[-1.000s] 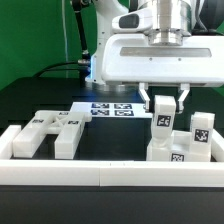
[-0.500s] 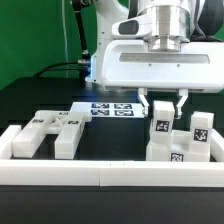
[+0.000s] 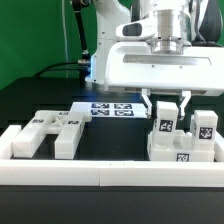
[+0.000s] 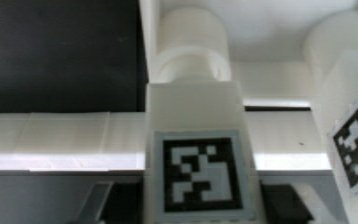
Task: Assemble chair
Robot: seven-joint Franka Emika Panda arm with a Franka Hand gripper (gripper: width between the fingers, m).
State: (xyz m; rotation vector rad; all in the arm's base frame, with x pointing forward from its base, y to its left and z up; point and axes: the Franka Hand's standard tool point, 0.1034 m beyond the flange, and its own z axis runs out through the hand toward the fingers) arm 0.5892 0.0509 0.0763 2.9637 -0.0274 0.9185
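Note:
My gripper (image 3: 165,106) is shut on an upright white chair leg (image 3: 164,124) with a tag on its face. It holds the leg against a blocky white chair part (image 3: 182,150) at the exterior view's right. A second tagged leg (image 3: 205,127) stands on that part just to the right. In the wrist view the held leg (image 4: 197,150) fills the middle between my fingers (image 4: 105,198), and the second leg (image 4: 345,95) is beside it. Another white tagged chair part (image 3: 54,130) lies at the left, apart from the gripper.
The marker board (image 3: 110,108) lies flat on the black table behind the parts. Long white border rails (image 3: 100,176) run along the front, and one crosses the wrist view (image 4: 60,138). The robot's white body looms above the right half.
The gripper and the held leg have shifted slightly right and down. The second leg and the blocky part beneath have shifted a little with them.

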